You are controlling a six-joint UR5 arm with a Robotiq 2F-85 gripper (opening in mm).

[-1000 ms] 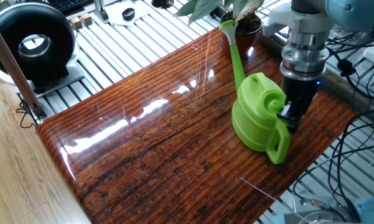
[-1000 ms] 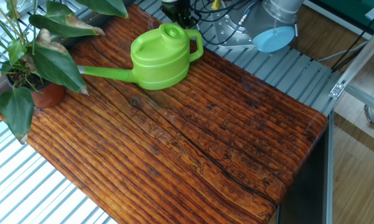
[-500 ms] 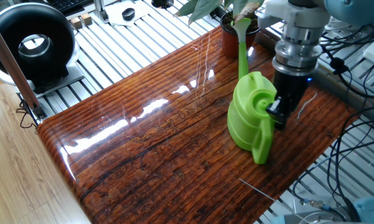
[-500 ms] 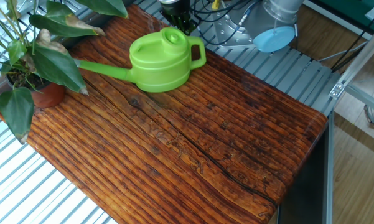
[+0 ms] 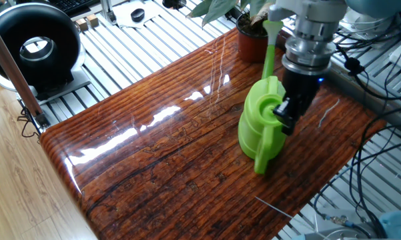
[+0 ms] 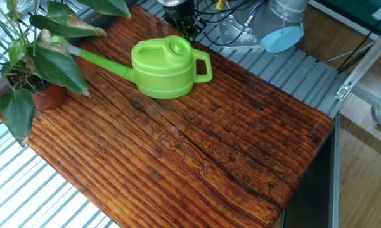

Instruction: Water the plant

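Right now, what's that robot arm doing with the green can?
The arm's gripper is pushing against the lime-green watering can near its top and is turning it, with the long spout aimed at the plant in its terracotta pot at the table's corner. No water is visible.

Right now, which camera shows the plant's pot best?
The other fixed view: the pot shows beside the leaves at the table's edge. In one fixed view the pot sits far back, partly behind the watering can's spout.
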